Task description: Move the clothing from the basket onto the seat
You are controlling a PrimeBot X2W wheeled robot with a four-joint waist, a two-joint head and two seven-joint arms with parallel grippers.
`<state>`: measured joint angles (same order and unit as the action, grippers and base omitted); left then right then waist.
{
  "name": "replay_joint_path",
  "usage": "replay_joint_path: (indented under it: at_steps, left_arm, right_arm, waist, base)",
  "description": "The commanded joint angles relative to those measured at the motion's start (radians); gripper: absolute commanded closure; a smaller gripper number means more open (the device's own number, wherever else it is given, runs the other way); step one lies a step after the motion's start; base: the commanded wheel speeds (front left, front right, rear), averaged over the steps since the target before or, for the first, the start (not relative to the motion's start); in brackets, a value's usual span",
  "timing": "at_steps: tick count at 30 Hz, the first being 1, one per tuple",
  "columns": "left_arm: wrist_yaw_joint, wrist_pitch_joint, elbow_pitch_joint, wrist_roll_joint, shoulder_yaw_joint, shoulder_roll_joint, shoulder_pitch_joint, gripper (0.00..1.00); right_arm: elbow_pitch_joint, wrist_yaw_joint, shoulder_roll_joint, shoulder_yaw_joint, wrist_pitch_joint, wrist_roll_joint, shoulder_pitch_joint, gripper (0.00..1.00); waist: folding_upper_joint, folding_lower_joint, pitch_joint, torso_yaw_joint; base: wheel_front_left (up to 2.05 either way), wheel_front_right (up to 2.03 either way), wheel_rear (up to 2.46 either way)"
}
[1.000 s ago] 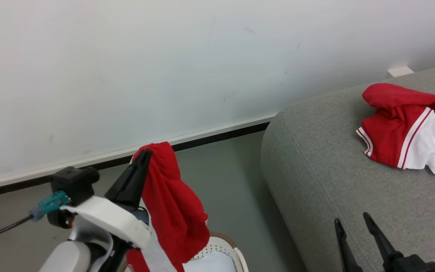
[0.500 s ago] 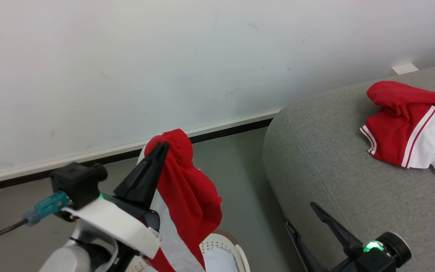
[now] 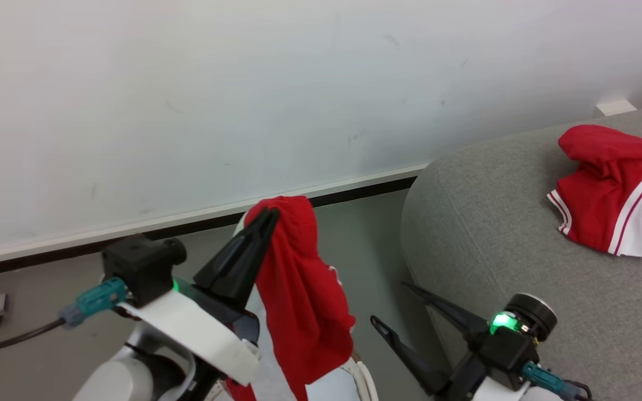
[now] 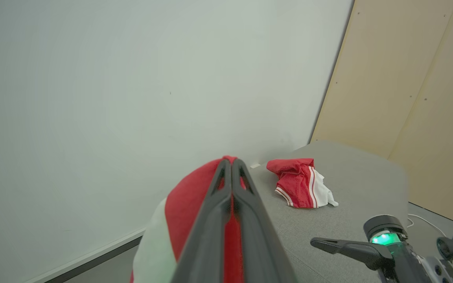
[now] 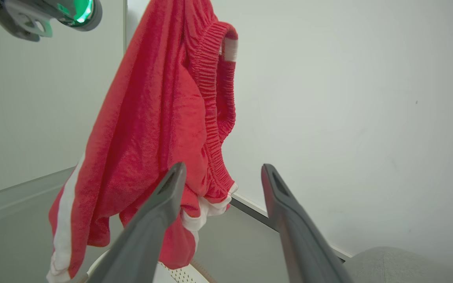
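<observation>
My left gripper (image 3: pixel 271 214) is shut on a piece of red clothing (image 3: pixel 298 301) with a white stripe, which hangs from its tips above the basket (image 3: pixel 363 379). From the left wrist the shut fingers (image 4: pixel 231 161) show red cloth (image 4: pixel 187 200) draped around them. My right gripper (image 3: pixel 390 303) is open, pointing left toward the hanging garment, apart from it. Its own view has the open gripper (image 5: pixel 223 167) just short of the garment (image 5: pixel 151 129). Another red and white garment (image 3: pixel 616 189) lies on the grey seat (image 3: pixel 494 239).
A white wall with a dark baseboard (image 3: pixel 187 225) runs behind. Grey floor (image 3: pixel 365 245) lies between basket and seat. The basket's perforated wall (image 5: pixel 179 271) sits below the garment. A beige panel (image 4: pixel 407 78) stands beyond the seat (image 4: pixel 360 177).
My left gripper has carried the red garment up and to the right. My right gripper has swung from pointing up over the seat to pointing left at the garment. The camera shifted slightly.
</observation>
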<state>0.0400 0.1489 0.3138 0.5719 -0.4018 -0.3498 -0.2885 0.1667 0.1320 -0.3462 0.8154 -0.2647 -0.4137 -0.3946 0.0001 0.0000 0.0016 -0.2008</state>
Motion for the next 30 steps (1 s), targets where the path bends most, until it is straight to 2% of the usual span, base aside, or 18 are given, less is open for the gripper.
replay_joint_path:
  at_steps: [1, 4, 10, 19, 24, 25, 26, 27, 30]
  left_arm:
    - [-0.007, 0.005, 0.009, -0.015, -0.013, 0.006, -0.015, 1.00]
    - [-0.012, 0.008, 0.015, -0.015, -0.026, 0.011, -0.019, 1.00]
    - [-0.031, 0.033, 0.015, -0.014, -0.076, 0.023, -0.033, 1.00]
    - [-0.047, 0.044, -0.001, -0.016, -0.118, 0.037, -0.041, 1.00]
    - [-0.054, 0.048, 0.001, -0.005, -0.135, 0.043, -0.042, 1.00]
    - [-0.055, 0.049, 0.001, -0.005, -0.136, 0.043, -0.045, 1.00]
    - [-0.054, 0.048, -0.003, -0.004, -0.136, 0.044, -0.048, 1.00]
    - [-0.053, 0.048, -0.007, -0.005, -0.135, 0.042, -0.050, 1.00]
    - [-0.047, 0.042, -0.028, -0.017, -0.132, 0.036, -0.049, 1.00]
  right_arm:
    - [0.019, -0.003, 0.010, 0.036, 0.001, -0.029, -0.044, 0.00]
    - [0.043, -0.002, 0.024, 0.070, 0.001, -0.048, -0.077, 0.00]
    - [0.151, -0.002, 0.096, 0.163, 0.001, -0.102, -0.163, 0.00]
    - [0.301, -0.002, 0.190, 0.130, 0.001, -0.073, -0.241, 0.00]
    - [0.363, -0.002, 0.218, 0.176, 0.001, -0.130, -0.249, 0.00]
    - [0.378, -0.003, 0.222, 0.190, 0.001, -0.154, -0.252, 0.05]
    - [0.387, -0.003, 0.224, 0.208, 0.001, -0.176, -0.258, 0.66]
    - [0.389, -0.003, 0.227, 0.217, 0.001, -0.199, -0.268, 1.00]
    - [0.373, -0.003, 0.231, 0.212, 0.001, -0.261, -0.271, 1.00]
  waist:
    - [-0.0001, 0.0000, -0.001, 0.010]
    - [-0.0001, 0.0000, -0.001, 0.017]
    - [-0.0001, 0.0000, -0.001, 0.028]
    - [-0.0001, 0.0000, 0.005, 0.043]
    - [-0.0001, 0.0000, 0.010, 0.046]
    - [-0.0001, 0.0000, 0.011, 0.046]
    - [-0.0001, 0.0000, 0.012, 0.047]
    - [-0.0001, 0.0000, 0.013, 0.047]
    - [-0.0001, 0.0000, 0.017, 0.042]
  base:
    - [0.00, 0.00, 0.00]
    - [0.00, 0.00, 0.00]
    - [0.00, 0.00, 0.00]
    - [0.00, 0.00, 0.00]
    - [0.00, 0.00, 0.00]
    - [0.00, 0.00, 0.00]
    - [0.00, 0.00, 0.00]
    - [0.00, 0.00, 0.00]
    - [0.00, 0.00, 0.00]
